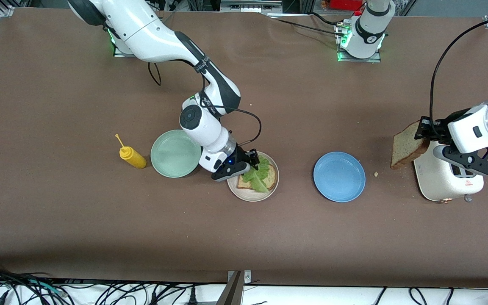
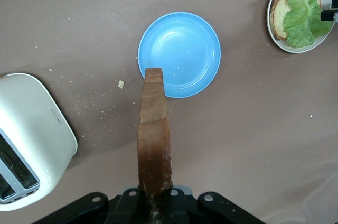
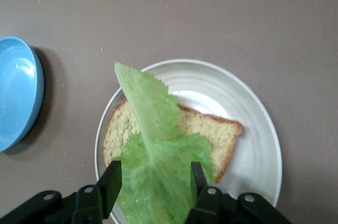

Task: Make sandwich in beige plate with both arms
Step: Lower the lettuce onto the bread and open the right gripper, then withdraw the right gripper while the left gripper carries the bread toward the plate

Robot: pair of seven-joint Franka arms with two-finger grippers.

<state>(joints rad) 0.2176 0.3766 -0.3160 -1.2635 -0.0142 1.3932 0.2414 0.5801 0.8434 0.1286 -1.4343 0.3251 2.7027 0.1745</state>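
Beige plate (image 1: 250,195): one bread slice (image 1: 272,178) laid, lettuce leaf (image 1: 259,174) placed on it, directly under the right gripper (image 3: 153,182), whose jaws are parted around the leaf. Second slice (image 1: 408,149), outstanding, is clamped in the left gripper (image 1: 422,131) above the toaster (image 1: 445,180).

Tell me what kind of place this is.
Probably a robotics lab, not a kitchen: three arms are bolted to a brown table, loose cables hang along its edge, and a toaster and beige plate serve as props.
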